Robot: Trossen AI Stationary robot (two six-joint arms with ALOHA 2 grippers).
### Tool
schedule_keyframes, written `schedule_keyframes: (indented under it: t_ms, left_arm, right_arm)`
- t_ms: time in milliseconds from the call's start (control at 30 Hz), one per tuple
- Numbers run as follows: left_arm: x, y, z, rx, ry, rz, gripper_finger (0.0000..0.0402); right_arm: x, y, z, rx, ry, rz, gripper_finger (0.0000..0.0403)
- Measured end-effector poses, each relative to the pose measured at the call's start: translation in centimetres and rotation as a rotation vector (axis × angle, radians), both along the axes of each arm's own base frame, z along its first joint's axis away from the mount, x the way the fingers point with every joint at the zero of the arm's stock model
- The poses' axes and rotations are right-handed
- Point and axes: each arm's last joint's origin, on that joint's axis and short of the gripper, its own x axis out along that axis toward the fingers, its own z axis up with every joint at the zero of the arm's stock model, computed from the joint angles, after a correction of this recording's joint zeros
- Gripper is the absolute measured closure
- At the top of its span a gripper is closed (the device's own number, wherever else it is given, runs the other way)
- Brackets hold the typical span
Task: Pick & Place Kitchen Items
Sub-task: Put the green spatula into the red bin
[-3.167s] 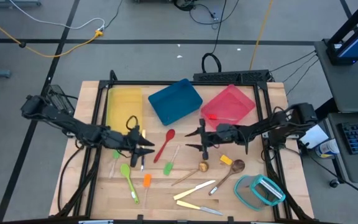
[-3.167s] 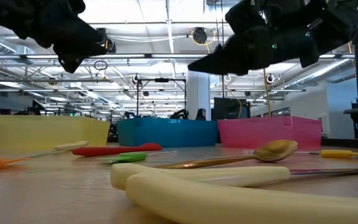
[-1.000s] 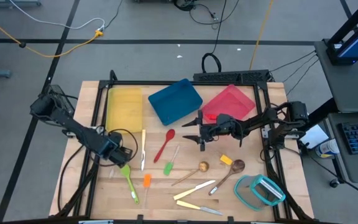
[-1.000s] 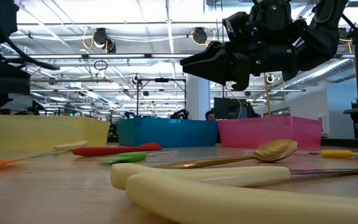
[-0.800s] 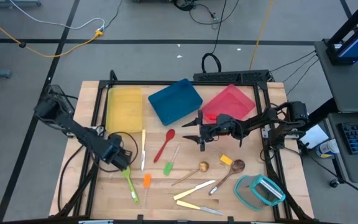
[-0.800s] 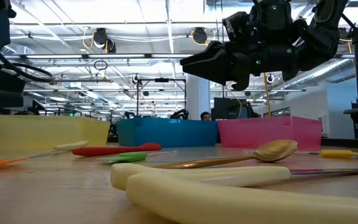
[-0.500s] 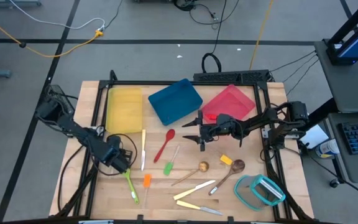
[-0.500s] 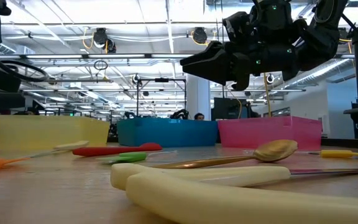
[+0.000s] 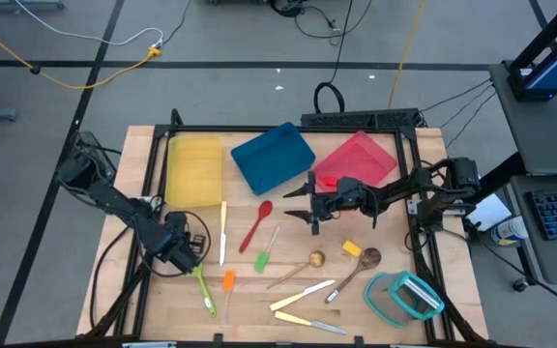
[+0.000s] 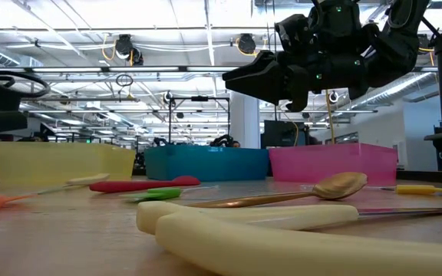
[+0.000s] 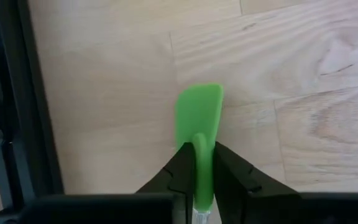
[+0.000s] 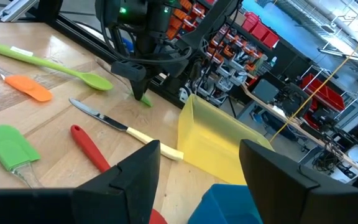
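Note:
My left gripper [image 9: 190, 255] is low over the table's left side and shut on a small green spatula [image 11: 199, 115] with a clear handle. The right wrist view shows this gripper [image 12: 138, 78] pointing down, the green head [image 12: 145, 99] below it, close to the table. A green spoon [image 9: 202, 282], an orange spatula [image 9: 228, 280], a cream-handled knife [image 9: 222, 232], a red spoon [image 9: 256, 224] and another green spatula [image 9: 262, 257] lie flat on the table nearby. My right gripper [image 9: 298, 205] is open and empty, held above the table's middle. My left gripper pinches the green spatula between its two fingers [image 11: 182, 167], at the neck just behind the flat head [image 11: 199, 148]. The fingers come from above, pointing down along the spatula. The head sticks out below the fingertips; whether it touches the table I cannot tell.
Yellow [image 9: 193, 169], blue [image 9: 272, 157] and pink [image 9: 356, 162] trays stand along the far side. Metal and wooden spoons [image 9: 298, 271], cream knives [image 9: 303, 295] and a teal-rimmed clear container [image 9: 402, 295] lie near the front right. A black frame rail [image 11: 17, 93] runs by the left gripper.
My left gripper has gone toward the table's left side and come down low. In the low view a bit of green has come into sight at the far left. My right gripper has kept still.

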Motion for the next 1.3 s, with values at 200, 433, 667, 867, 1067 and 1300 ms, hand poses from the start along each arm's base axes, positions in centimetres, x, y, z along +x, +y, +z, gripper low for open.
schedule_keyframes:
  t_ms: [200, 433, 667, 867, 1067, 1300]
  left_arm:
    - [0.0, 0.0, 0.3, -0.003, 0.001, -0.012, 0.0360]
    - [1.9, -0.8, 2.7, 0.040, -0.140, -0.114, 0.0375]
    - [4.4, -0.8, 7.3, 0.234, -0.274, -0.294, 0.0375]
    - [7.4, 0.0, 11.0, 0.518, -0.404, -0.449, 0.0371]
    - [11.2, 1.4, 12.6, 0.654, -0.474, -0.642, 0.0371]
    - [15.8, 3.9, 15.0, 0.758, -0.657, -0.908, 0.0372]
  right_arm:
    - [0.0, 0.0, 0.0, -0.001, 0.000, 0.000, 0.0190]
    - [0.0, 0.0, 0.1, -0.002, -0.014, 0.000, 0.0190]
    - [0.0, 0.1, 0.6, 0.029, -0.052, 0.044, 0.0190]
    - [0.4, 0.6, 1.2, 0.053, -0.066, 0.185, 0.0190]
    - [0.4, 0.8, 1.1, 0.068, -0.050, 0.216, 0.0190]
    - [0.4, 0.8, 0.9, 0.118, -0.028, 0.213, 0.0190]
